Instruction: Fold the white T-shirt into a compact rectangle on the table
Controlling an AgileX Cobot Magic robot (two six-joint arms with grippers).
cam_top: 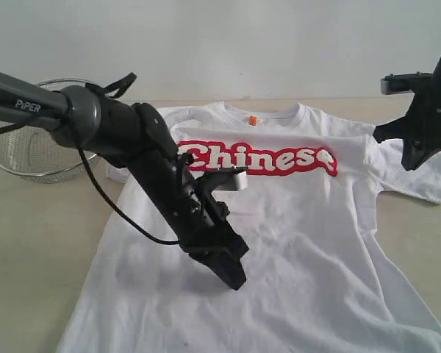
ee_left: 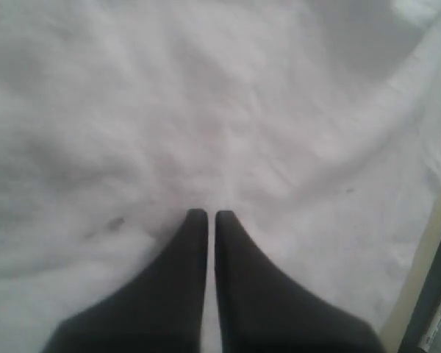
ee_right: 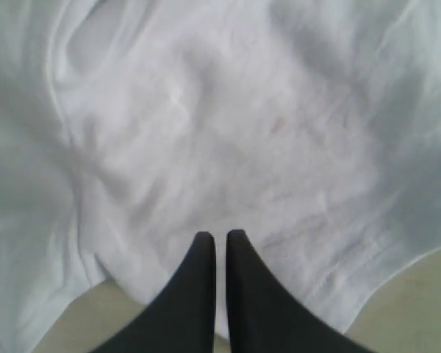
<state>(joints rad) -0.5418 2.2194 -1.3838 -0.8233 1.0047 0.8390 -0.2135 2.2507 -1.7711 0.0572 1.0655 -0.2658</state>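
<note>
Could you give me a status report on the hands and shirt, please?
Left hand shut, over shirt's middle. Right hand shut, above one sleeve. White T-shirt spread flat, unfolded, on table. Wire basket off the cloth, nothing blocking.

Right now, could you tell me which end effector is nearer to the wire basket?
Left. The left end effector is over the middle of the shirt, with the basket off its edge on that side; the right end effector is over the opposite sleeve, much farther away.

The left gripper (ee_left: 211,215) slants steeply downward, the right gripper (ee_right: 220,235) likewise, both with jaws pressed together.
</note>
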